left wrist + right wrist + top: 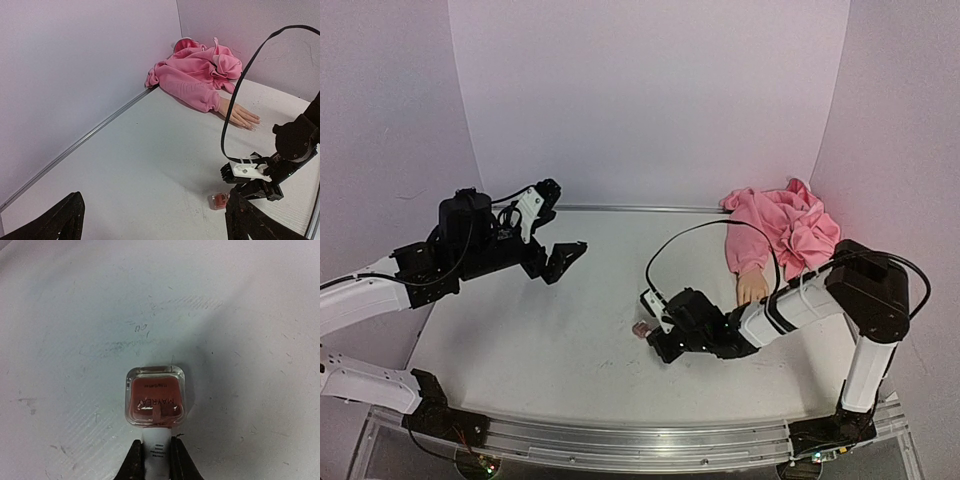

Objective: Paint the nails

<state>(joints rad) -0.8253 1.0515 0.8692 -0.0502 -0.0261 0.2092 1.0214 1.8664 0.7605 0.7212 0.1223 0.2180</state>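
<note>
A flesh-coloured mannequin hand point(752, 287) sticks out of a pink sleeve point(782, 230) at the back right; it also shows in the left wrist view point(241, 114). Its nails point(253, 123) are tiny pale tips, too small to tell apart. A small pinkish polish bottle point(155, 395) lies on its side on the table; it also shows in the top view point(641, 328) and the left wrist view point(218, 201). My right gripper point(154, 456) is shut on its white cap point(155, 447), low over the table point(550, 350). My left gripper point(552, 228) is open and empty, raised at the left.
White walls enclose the table at the back and sides. A black cable point(670, 245) arcs above the right arm. A metal rail point(620, 440) runs along the near edge.
</note>
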